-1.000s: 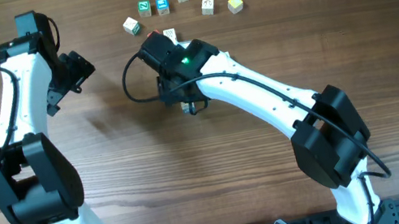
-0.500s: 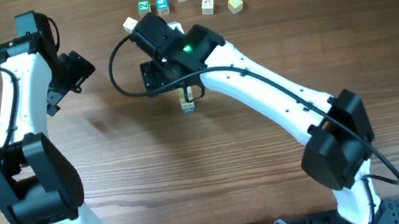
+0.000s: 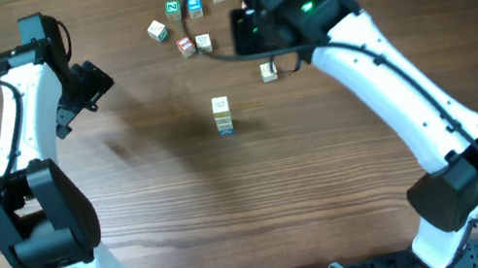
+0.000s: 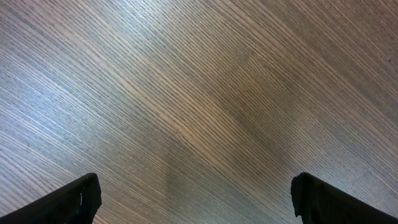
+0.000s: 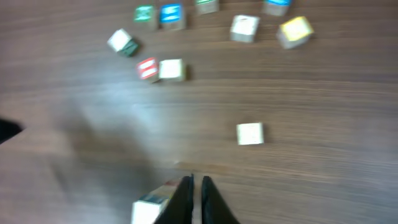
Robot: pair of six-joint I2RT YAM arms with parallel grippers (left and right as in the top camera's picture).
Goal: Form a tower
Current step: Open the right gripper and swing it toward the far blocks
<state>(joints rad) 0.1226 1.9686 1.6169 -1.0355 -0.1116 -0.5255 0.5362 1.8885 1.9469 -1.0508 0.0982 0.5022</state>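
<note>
Right wrist: right gripper (image 5: 196,183) has its fingers pressed together on nothing, above the table (image 5: 323,186), with one loose cube (image 5: 250,133) near it. Left gripper (image 4: 196,202) is spread wide over wood, far left. Tower (image 3: 223,116) stands upright mid-table, blue-trimmed cube lowest, apart from both grippers and the scattered cubes (image 3: 195,8).
</note>
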